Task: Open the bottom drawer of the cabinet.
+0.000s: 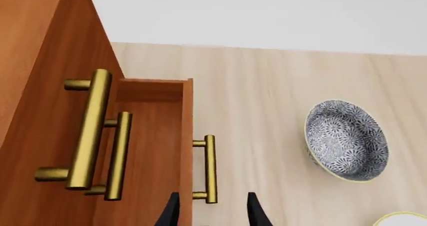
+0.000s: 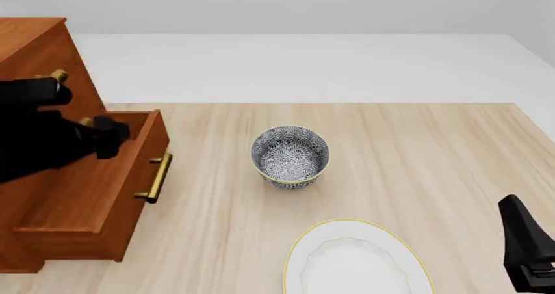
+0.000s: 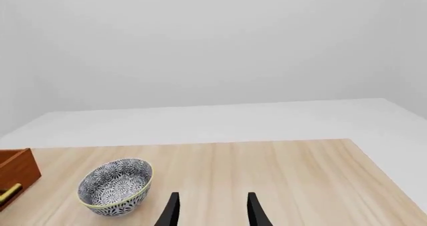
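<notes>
The reddish-brown cabinet [image 2: 35, 47] stands at the table's left edge. Its bottom drawer [image 2: 82, 200] is pulled well out, with its brass bar handle [image 2: 154, 177] facing the bowl. My left gripper [image 2: 111, 136] hovers over the open drawer. In the left wrist view the cabinet front [image 1: 40, 86] shows its two upper handles, and the bottom drawer [image 1: 150, 141] juts out with its handle [image 1: 209, 168]. The left gripper [image 1: 212, 212] is open and empty, its fingertips [image 1: 171, 210] straddling the handle's line without touching it. My right gripper [image 3: 212, 211] is open and empty, low at the front right [image 2: 524, 252].
A blue-patterned bowl [image 2: 290, 156] sits mid-table, right of the drawer; it also shows in the left wrist view [image 1: 347, 138] and the right wrist view [image 3: 115, 187]. A white yellow-rimmed plate [image 2: 347, 261] lies at the front edge. The drawer corner [image 3: 17, 173] shows in the right wrist view.
</notes>
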### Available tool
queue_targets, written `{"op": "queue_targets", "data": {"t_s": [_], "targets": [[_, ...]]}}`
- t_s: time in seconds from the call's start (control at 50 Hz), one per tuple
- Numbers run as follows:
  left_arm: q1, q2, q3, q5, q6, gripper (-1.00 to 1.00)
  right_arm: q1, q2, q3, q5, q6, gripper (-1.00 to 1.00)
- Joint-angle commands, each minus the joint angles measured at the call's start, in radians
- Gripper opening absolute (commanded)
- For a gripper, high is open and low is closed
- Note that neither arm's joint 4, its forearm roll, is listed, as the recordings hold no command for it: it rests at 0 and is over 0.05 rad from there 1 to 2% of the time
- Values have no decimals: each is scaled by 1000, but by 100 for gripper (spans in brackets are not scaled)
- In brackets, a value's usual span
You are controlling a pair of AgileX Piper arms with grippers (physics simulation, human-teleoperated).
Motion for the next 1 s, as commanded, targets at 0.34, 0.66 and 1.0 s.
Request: {"op": "queue_targets", "data": {"t_s": [0.34, 0.66, 1.0], "targets": [[68, 166, 139, -209, 3, 100, -3, 0, 9, -4, -1, 100], [64, 240, 186, -300, 14, 100, -7, 0, 11, -2, -2, 100], [61, 311, 222, -382, 17, 100, -8, 0, 9, -1, -1, 100]]}}
